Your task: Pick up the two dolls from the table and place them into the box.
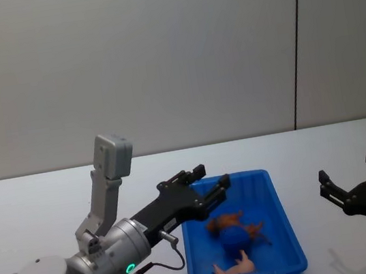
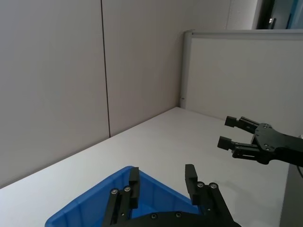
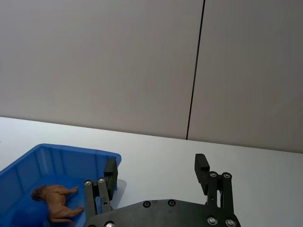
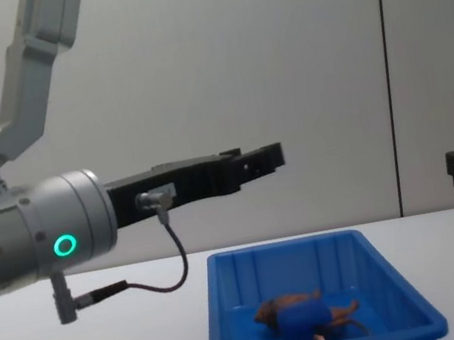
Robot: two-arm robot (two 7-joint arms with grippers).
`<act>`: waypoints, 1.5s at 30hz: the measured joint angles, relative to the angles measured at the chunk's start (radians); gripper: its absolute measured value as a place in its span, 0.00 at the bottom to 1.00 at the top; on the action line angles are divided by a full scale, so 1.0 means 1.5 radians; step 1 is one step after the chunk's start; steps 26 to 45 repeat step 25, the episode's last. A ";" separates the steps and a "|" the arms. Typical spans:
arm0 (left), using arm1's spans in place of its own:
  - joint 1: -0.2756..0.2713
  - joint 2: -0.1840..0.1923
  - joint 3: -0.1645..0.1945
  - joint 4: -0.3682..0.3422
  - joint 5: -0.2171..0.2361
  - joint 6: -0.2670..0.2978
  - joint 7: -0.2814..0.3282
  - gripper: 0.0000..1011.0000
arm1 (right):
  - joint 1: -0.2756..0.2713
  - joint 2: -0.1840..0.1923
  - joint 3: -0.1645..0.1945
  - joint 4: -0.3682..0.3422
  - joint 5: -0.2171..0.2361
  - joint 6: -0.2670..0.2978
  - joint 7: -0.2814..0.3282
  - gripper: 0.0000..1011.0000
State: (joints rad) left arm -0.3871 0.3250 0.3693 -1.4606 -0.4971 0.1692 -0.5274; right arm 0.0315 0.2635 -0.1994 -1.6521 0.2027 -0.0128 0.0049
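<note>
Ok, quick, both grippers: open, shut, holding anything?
Left gripper: open, empty, above the blue bin's far-left corner.
Right gripper: open, empty, right of the bin.

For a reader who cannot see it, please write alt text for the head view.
A brown lion, a tan animal figure and a round blue object lie inside the blue box on the white table. The left tool hangs open above the box's left rim; the right tool is open, right of the box.

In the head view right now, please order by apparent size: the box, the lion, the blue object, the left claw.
1. Box
2. Left claw, open above the box's far-left rim; nearer the camera, so it may look bigger than it is
3. Lion and blue object: similar, overlapping inside the box, unranked
</note>
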 joint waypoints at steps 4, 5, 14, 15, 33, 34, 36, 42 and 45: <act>-0.004 -0.005 0.003 0.006 -0.005 -0.004 -0.011 0.70 | 0.000 0.000 0.000 0.000 0.000 0.000 0.000 0.99; -0.005 -0.006 0.003 0.006 -0.006 -0.005 -0.013 0.72 | 0.000 0.000 0.000 0.000 0.000 0.000 0.000 0.99; -0.010 -0.011 0.006 0.012 -0.012 -0.009 -0.025 0.95 | 0.000 0.000 0.000 0.000 0.000 0.000 0.000 0.99; -0.010 -0.012 0.006 0.012 -0.012 -0.010 -0.027 0.98 | 0.000 0.000 0.000 0.000 0.000 0.000 0.000 0.99; -0.013 -0.015 0.007 0.015 -0.015 -0.012 -0.033 0.99 | 0.000 0.000 0.000 0.000 0.000 0.000 0.000 0.99; -0.013 -0.015 0.007 0.015 -0.015 -0.012 -0.033 0.99 | 0.000 0.000 0.000 0.000 0.000 0.000 0.000 0.99; -0.013 -0.015 0.007 0.015 -0.015 -0.012 -0.033 0.99 | 0.000 0.000 0.000 0.000 0.000 0.000 0.000 0.99; -0.013 -0.015 0.007 0.015 -0.015 -0.012 -0.033 0.99 | 0.000 0.000 0.000 0.000 0.000 0.000 0.000 0.99; -0.013 -0.015 0.007 0.015 -0.015 -0.012 -0.033 0.99 | 0.000 0.000 0.000 0.000 0.000 0.000 0.000 0.99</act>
